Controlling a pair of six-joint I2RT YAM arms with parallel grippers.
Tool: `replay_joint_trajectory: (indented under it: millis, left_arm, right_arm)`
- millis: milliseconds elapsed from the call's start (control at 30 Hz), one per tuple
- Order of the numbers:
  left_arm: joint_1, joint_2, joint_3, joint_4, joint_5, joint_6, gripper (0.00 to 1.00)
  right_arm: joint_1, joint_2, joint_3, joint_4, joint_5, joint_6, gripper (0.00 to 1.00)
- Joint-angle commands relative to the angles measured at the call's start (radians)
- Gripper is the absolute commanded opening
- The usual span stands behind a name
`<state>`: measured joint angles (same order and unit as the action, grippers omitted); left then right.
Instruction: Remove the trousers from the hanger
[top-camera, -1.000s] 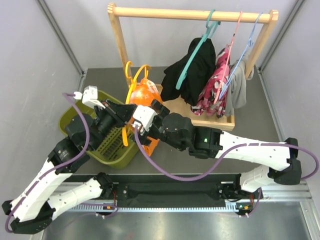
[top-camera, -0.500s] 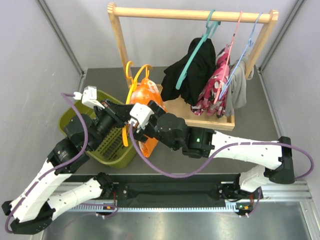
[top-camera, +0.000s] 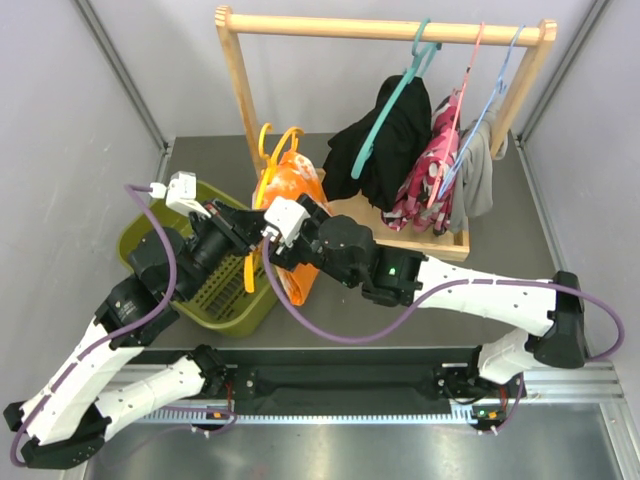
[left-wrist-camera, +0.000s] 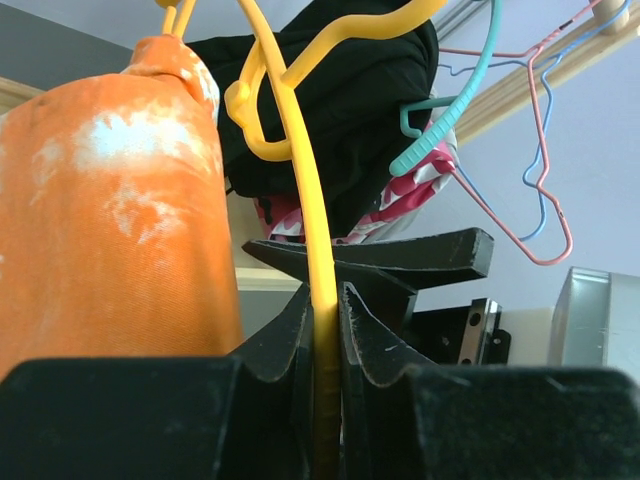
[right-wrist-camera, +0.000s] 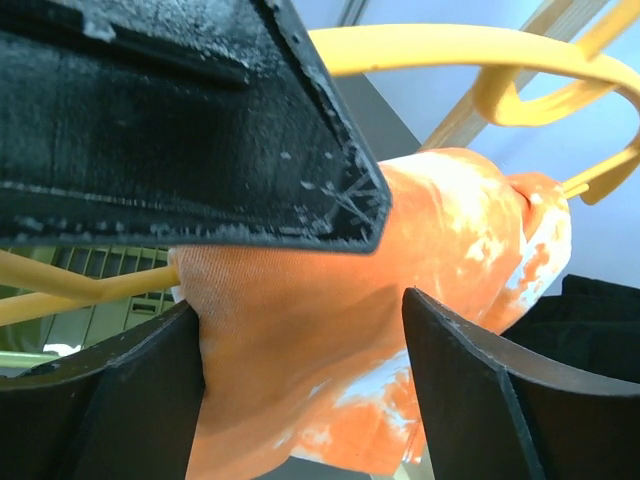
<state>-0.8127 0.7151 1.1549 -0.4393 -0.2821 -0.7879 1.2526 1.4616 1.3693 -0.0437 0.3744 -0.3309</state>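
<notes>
Trousers (top-camera: 292, 192): orange with pale blotches, draped on the yellow hanger (top-camera: 262, 160) and held up off the table (top-camera: 420, 330) between the two arms, just right of the green basket (top-camera: 232, 305) and in front of the rack's left post.
Hanger: tilted; its hook sits low beside that post, not on the top rail.
Left pincer (left-wrist-camera: 322, 300): closed tight on the hanger's thin yellow bar, which rises straight out from between the fingertips, with the trousers hanging just to its left in the wrist view.
Right pincer (right-wrist-camera: 300, 340): still open, closing on a thick bunch of the orange cloth; the cloth fills the gap from one finger to the other, close under the hanger's yellow curve.
Basket: at the left of the table, partly under the left arm.
Wooden rack (top-camera: 380, 28): at the back of the table, carrying a black garment (top-camera: 395, 135), a pink patterned one and a grey one, each on its own hanger over at the right end.
</notes>
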Motion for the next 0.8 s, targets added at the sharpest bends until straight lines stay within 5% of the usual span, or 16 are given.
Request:
replay_joint_trajectory:
  millis: [0,67,200,400,767]
  left_arm:
    - [-0.002,-0.042,0.042,0.229,0.060,-0.017,0.00]
    - [-0.002,-0.046,0.042,0.229,0.064,-0.020,0.00]
    - [-0.003,-0.060,0.040,0.225,0.061,-0.020,0.00]
    - [-0.002,-0.092,0.020,0.191,0.002,0.004,0.00]
    - [-0.002,-0.105,-0.095,0.133,-0.218,0.108,0.00]
  right_arm:
    - [-0.041,0.039,0.056,0.038,0.028,-0.025,0.74]
    - [-0.051,0.055,0.073,0.036,0.011,-0.013,0.71]
    - [-0.076,0.066,0.129,-0.022,-0.092,0.007,0.36]
    - [-0.091,0.052,0.249,-0.228,-0.336,-0.126,0.00]
    - [-0.116,0.045,0.603,-0.489,-0.551,-0.270,0.00]
